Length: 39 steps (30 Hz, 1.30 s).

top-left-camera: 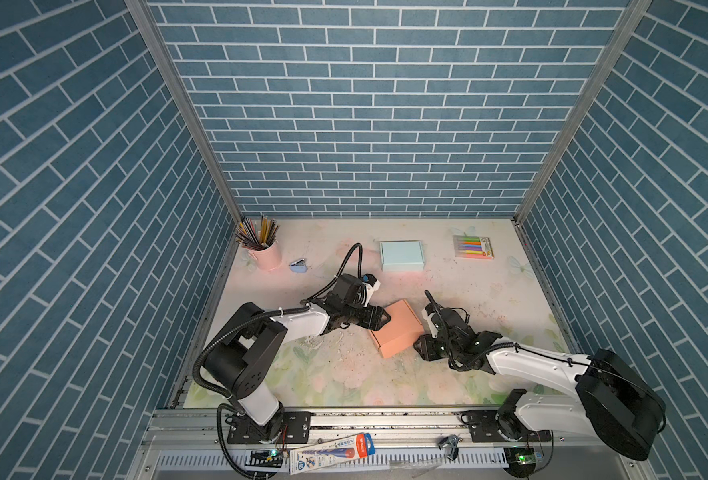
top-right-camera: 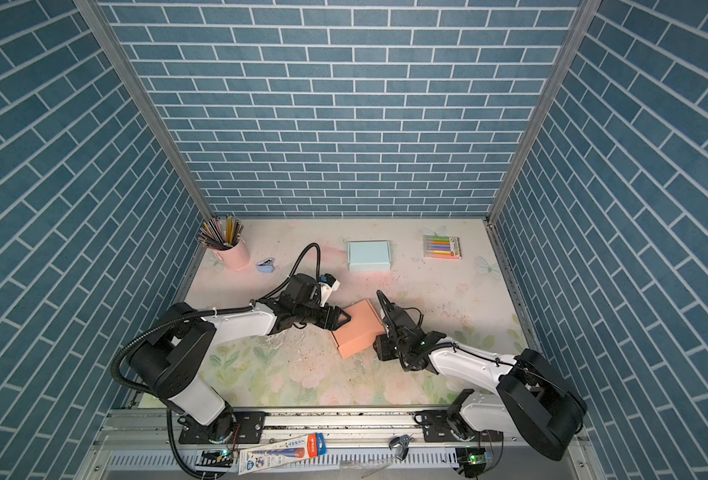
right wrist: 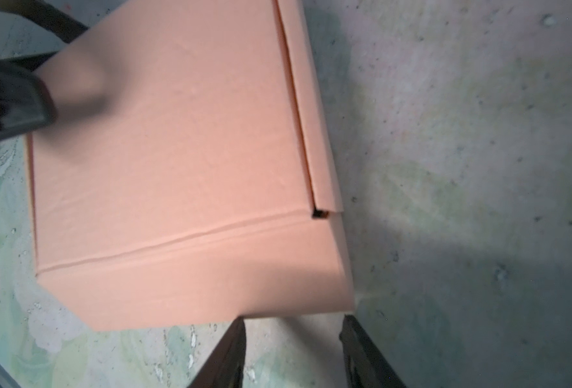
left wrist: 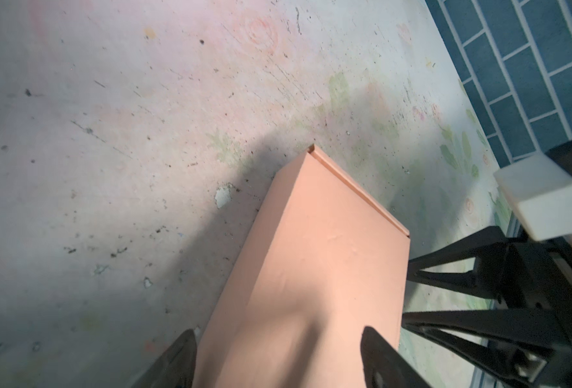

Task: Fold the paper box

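Spread wide, my left gripper [left wrist: 277,361] hangs low over one end of the salmon paper box [left wrist: 311,268], one finger [left wrist: 177,362] beside its side wall and the other above its top panel. Nothing is clamped, and I cannot tell whether a tip touches. My right gripper [right wrist: 294,352] stands partly apart just short of the box's opposite side, with bare table [right wrist: 462,168] showing between its fingers, so it holds nothing either. In both top views the box [top-left-camera: 398,328] lies near the middle of the table, between the two grippers and askew to the table's edges. Its lid is down; a thin seam along one edge ends in a small dark gap [right wrist: 318,213] at a corner. Judgement: folding is almost finished, and the step in hand is seating the lid. The next move likely calls for light downward pressure near that seam while the other gripper braces the box against sliding, since thin card dents easily. A pale blue box [top-left-camera: 402,254] sits well apart at the back.
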Tool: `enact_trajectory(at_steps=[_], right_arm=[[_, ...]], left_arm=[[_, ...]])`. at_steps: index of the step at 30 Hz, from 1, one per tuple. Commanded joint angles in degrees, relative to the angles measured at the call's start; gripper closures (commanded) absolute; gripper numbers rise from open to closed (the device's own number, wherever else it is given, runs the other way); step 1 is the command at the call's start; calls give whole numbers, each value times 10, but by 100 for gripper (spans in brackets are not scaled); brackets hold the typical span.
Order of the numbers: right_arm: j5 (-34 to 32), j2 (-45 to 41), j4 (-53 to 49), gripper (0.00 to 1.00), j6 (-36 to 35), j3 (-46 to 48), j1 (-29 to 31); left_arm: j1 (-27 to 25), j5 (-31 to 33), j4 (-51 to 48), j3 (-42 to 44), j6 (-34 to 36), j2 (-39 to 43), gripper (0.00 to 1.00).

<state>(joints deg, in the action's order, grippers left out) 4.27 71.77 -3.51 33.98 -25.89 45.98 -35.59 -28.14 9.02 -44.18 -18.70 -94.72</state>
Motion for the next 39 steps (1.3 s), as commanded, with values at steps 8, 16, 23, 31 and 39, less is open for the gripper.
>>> enact_trajectory(at_steps=[8, 16, 23, 31, 39], right_arm=[[0, 25, 14, 52, -27, -21, -10], [-4, 32, 7, 53, -33, -25, -11], [-6, -5, -9, 53, -16, 14, -11], [-37, -108, -96, 52, -1, 17, -11], [-45, -182, -119, 54, -18, -30, -16]], left_arm=[[-6, -27, 28, 24, -15, 19, 24], [-9, -26, 39, 37, -24, 21, 25], [-9, -23, 38, 37, -25, 16, 25], [-5, -25, 32, 31, -20, 15, 25], [-4, -26, 28, 28, -17, 20, 25]])
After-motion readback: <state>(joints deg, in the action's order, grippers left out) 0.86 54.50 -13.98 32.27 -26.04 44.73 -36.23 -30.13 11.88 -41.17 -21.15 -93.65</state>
